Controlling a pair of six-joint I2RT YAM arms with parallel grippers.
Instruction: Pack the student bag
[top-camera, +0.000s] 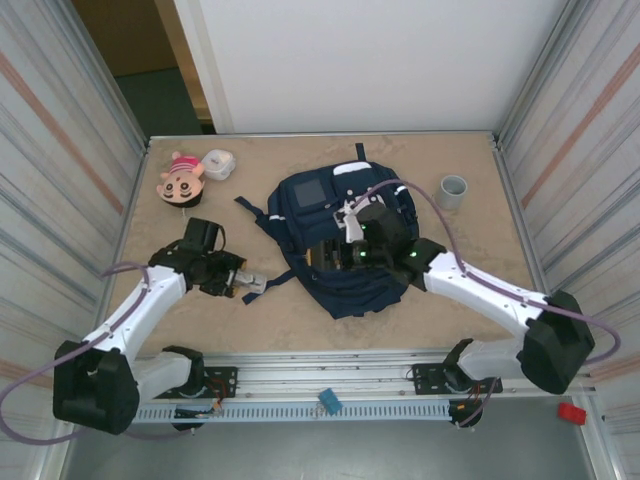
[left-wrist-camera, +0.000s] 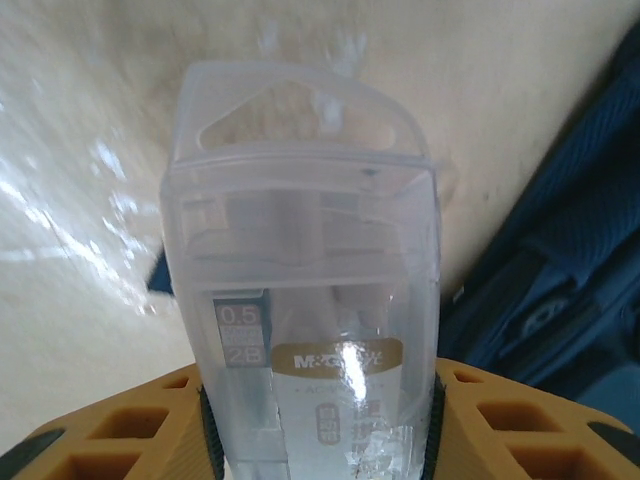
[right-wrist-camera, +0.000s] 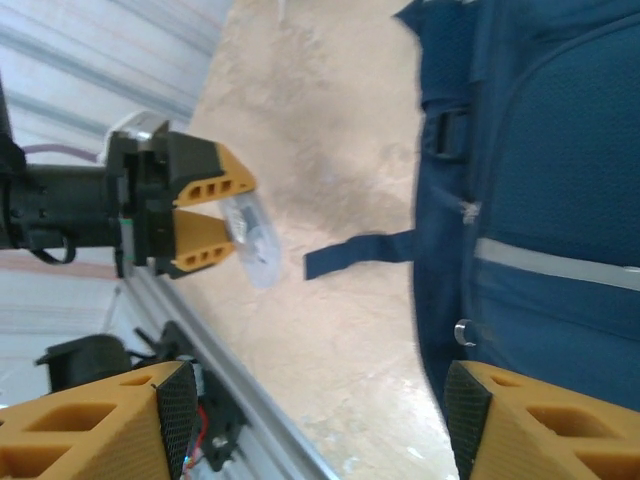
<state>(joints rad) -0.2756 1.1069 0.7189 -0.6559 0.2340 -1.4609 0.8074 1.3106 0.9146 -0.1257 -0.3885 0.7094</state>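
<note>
From above, the left gripper (top-camera: 249, 282) pinches a clear lead case (top-camera: 259, 285) just left of the student bag (top-camera: 290, 220), which lies in the middle of the table (top-camera: 300, 330) beneath the right gripper (top-camera: 330, 257). At the left wrist, the case sits between orange fingers (left-wrist-camera: 110, 430), the bag close at right. At the right wrist, that arm's fingers (right-wrist-camera: 160, 410) stand wide and empty by the bag's edge; they should likely hold its opening apart before the case goes in.

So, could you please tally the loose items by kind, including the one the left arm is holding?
student bag: 1
doll: 1
white round case: 1
grey cup: 1
clear lead case: 1
Total: 5
</note>
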